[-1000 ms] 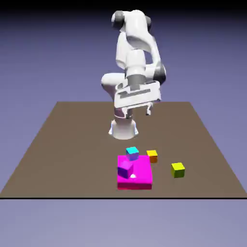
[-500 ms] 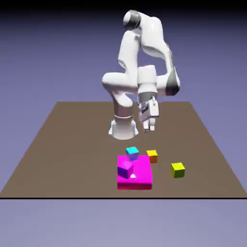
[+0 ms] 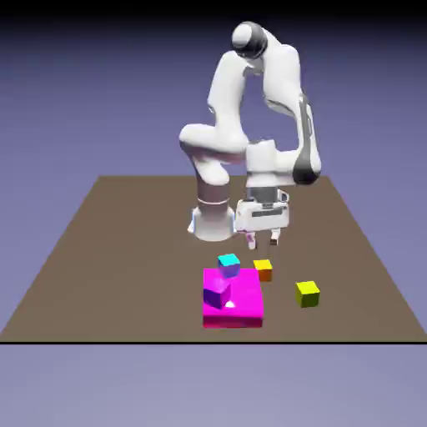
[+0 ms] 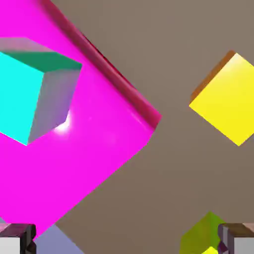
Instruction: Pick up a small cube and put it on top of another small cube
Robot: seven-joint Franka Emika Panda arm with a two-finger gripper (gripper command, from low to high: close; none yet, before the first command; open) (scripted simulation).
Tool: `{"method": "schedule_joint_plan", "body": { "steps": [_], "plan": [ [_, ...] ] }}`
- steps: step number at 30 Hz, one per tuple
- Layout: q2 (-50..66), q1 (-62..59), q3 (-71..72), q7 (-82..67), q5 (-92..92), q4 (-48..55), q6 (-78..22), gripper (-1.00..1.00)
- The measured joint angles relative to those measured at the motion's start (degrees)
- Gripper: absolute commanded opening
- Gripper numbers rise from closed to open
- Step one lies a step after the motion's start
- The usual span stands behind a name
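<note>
Small cube [image 3: 263, 268], orange with a lighter yellow-orange top face, rests on the brown desk [image 3: 108, 250] just beside the far corner of the magenta block [image 3: 242, 304] on the exterior view's right, apart from everything else. Exterior view: the gripper [image 3: 262, 240] hangs above and slightly behind the small cube, fingers pointing down, spread wide and empty. The cyan cube [image 3: 228, 264] perches at the magenta block's far edge and a purple cube [image 3: 217, 291] sits on the block's top; the yellow-green cube [image 3: 308, 293] lies well apart to the right of the block. Judged risk: the cyan cube stands close to the small cube, so a descent drifting toward the block could nudge it, or a finger could land on the block's corner. All pieces are flat-shaded, hard-edged boxes; the block is a low, broad slab. Hand view: the small cube [image 4: 225, 99] appears toward the right, rotated diamond-wise relative to the finger tips [image 4: 16, 237], so an uncorrected wrist roll could close on its corners and spin it. The magenta block [image 4: 89, 149] shows a faint glossy highlight beside the cyan cube [image 4: 30, 94]; the yellow-green cube [image 4: 201, 238] peeks in at the bottom.
</note>
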Motion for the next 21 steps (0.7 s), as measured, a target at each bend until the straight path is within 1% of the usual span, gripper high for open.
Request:
{"method": "schedule_joint_plan", "body": {
  "steps": [7,9,20,21],
  "plan": [
    [1.0,-6.3,14.5,16.9,16.0,-0.7,-0.4,0.0],
    [1.2,-7.0,16.2,18.9,17.9,-0.7,-0.5,0.0],
    [-21.7,-18.3,32.0,18.8,29.7,5.0,-18.5,0.0],
    [-22.9,-18.9,32.9,18.8,30.3,5.3,-19.5,-1.0]
  ]
}}
